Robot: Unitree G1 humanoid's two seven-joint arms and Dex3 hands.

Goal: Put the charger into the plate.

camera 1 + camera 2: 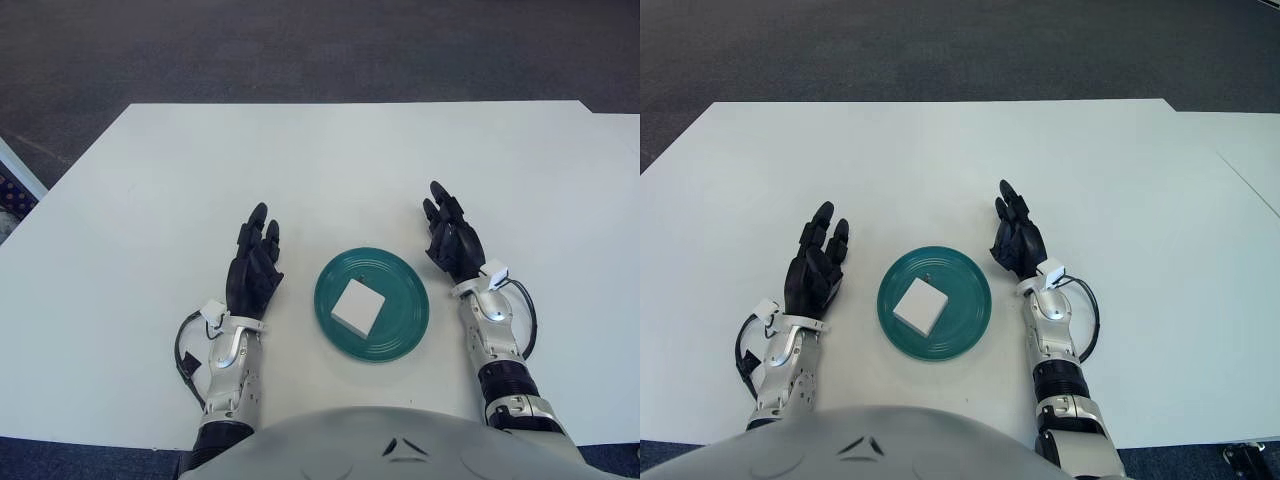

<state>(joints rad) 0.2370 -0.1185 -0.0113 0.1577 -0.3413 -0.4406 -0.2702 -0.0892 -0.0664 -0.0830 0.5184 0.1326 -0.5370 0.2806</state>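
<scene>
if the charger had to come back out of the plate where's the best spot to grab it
Probably from above, pinching two opposite side faces of the charger. It is a small white block lying flat in the green plate, top face up, sides clear. Both the left hand and the right hand flank the plate, open.
</scene>
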